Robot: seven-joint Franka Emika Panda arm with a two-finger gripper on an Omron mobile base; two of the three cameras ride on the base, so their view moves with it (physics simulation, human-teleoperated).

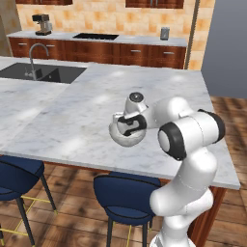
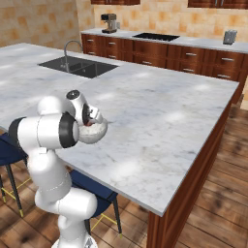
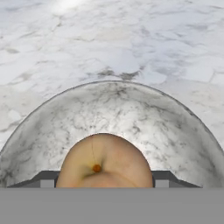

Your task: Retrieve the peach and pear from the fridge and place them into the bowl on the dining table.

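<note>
Claw point(image 3: 100, 183) gripping peach point(image 3: 105, 162) between its tips — poised inside bowl point(image 3: 109, 113) on dining table point(image 3: 109, 39).

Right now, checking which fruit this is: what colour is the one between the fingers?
Orange-tan peach, clearest in the hand view.

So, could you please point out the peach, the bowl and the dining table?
the peach point(image 3: 105, 159): hand view, its upper skin near the stem dimple.
the bowl point(image 3: 113, 109): hand view, its inner wall behind the fruit.
the dining table point(image 2: 164, 116): right base view, bare marble top.
</note>
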